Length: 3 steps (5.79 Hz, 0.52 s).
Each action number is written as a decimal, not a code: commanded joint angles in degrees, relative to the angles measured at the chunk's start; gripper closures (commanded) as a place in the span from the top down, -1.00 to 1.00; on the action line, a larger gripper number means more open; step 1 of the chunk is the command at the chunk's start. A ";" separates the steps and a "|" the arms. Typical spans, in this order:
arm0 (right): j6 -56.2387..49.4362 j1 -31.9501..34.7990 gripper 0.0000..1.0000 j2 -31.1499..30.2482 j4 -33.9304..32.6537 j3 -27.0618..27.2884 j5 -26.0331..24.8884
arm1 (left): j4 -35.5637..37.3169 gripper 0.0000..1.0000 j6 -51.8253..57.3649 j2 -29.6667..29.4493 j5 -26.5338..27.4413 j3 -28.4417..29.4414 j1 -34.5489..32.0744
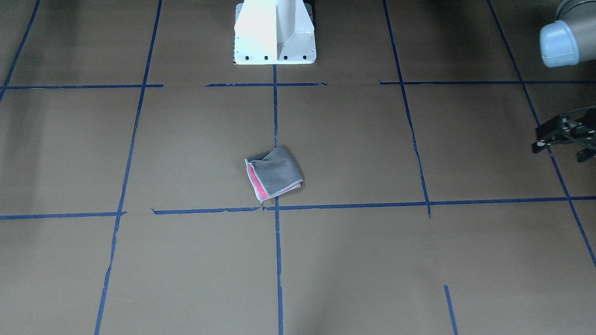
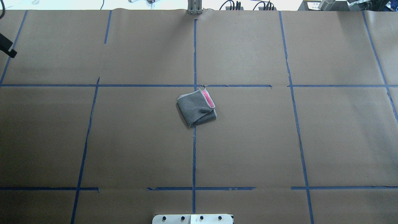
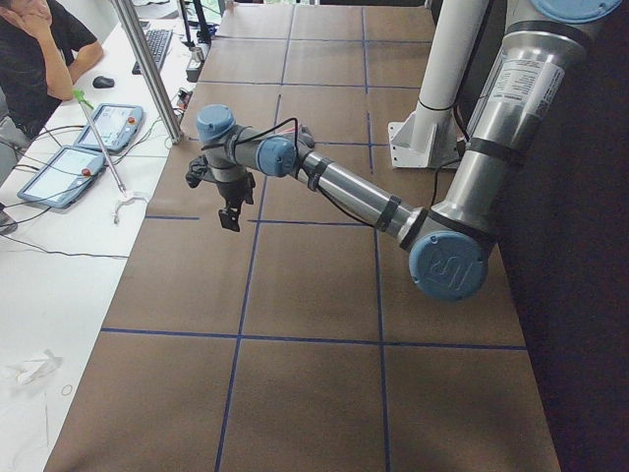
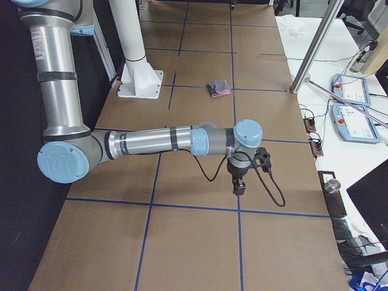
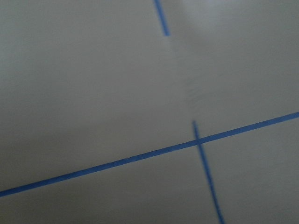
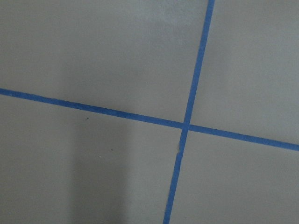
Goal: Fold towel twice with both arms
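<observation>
The towel (image 1: 274, 174) lies folded into a small square at the table's middle, grey face up, with a pink strip showing along one edge; it also shows in the overhead view (image 2: 196, 107) and the right side view (image 4: 218, 88). No gripper touches it. My left gripper (image 1: 563, 135) hangs far off at the table's left end, cut by the frame edge (image 2: 7, 46), and its jaws stand open. My right gripper (image 4: 238, 185) hangs above the table's right end and shows only in the side view, so I cannot tell its state. Both wrist views show only paper and tape.
Brown paper with blue tape lines (image 2: 194, 56) covers the table. The white pedestal (image 1: 274, 32) stands at the robot's edge. A metal post (image 4: 309, 60) and operator tablets (image 4: 351, 115) stand beyond the far edge, where a person (image 3: 39, 49) sits.
</observation>
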 commanded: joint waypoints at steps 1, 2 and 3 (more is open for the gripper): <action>-2.98 0.19 1.00 -1.11 0.28 -3.08 -0.58 | -0.39 1.00 9.10 3.44 -1.23 7.50 -4.54; -2.81 0.19 1.00 -3.73 2.71 -3.09 -1.20 | -1.17 1.00 12.89 5.98 -1.33 9.02 -5.69; -2.20 0.19 1.00 -8.02 8.31 -3.09 -1.20 | -3.44 1.00 13.01 8.00 -1.33 9.39 -6.05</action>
